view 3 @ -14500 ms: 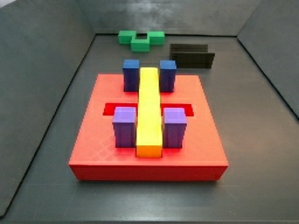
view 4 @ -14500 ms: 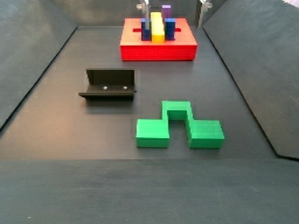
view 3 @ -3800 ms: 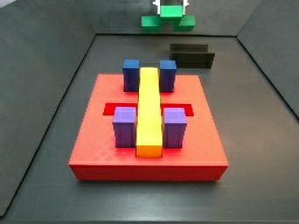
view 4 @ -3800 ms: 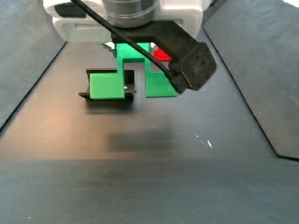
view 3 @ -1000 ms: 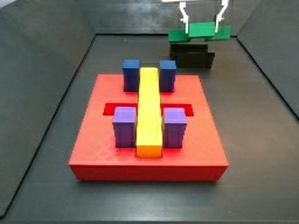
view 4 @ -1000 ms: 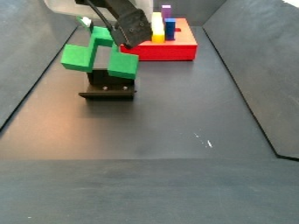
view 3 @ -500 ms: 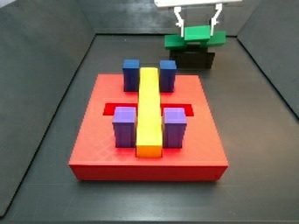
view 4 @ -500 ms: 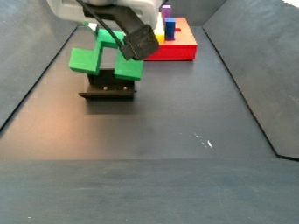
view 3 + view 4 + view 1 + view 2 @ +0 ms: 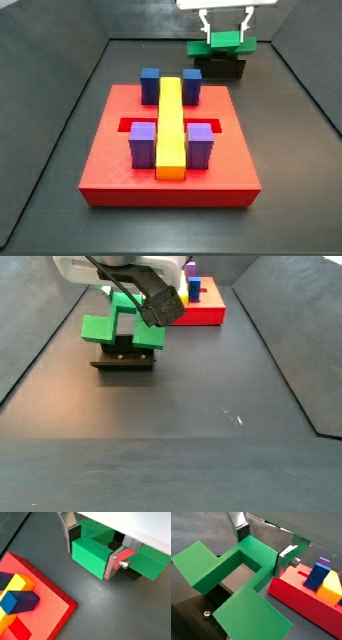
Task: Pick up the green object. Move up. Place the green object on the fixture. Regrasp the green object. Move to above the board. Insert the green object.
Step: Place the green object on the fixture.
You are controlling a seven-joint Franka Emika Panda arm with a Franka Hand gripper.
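The green object [image 9: 218, 45] is a stepped bright green piece. It hangs tilted right over the dark fixture [image 9: 221, 67] at the far end of the floor, and whether it touches I cannot tell. My gripper [image 9: 226, 36] is shut on it from above. In both wrist views the silver fingers [image 9: 117, 562] press the sides of the green object [image 9: 90, 554], [image 9: 241, 569]. In a side view the green object [image 9: 118, 328] sits above the fixture [image 9: 124, 359] under the gripper [image 9: 135, 309]. The red board [image 9: 120, 175] lies well apart, nearer this end.
The board carries a long yellow bar [image 9: 170, 125], two blue blocks [image 9: 150, 84] and two purple blocks [image 9: 142, 146]. Its corner [image 9: 43, 604] shows beside the gripper in a wrist view. Grey sloping walls [image 9: 60, 110] enclose the dark floor [image 9: 201, 426].
The gripper has come down with the green object, from above the fixture to just over its top, with only a small drop in the last half second. The board is unchanged.
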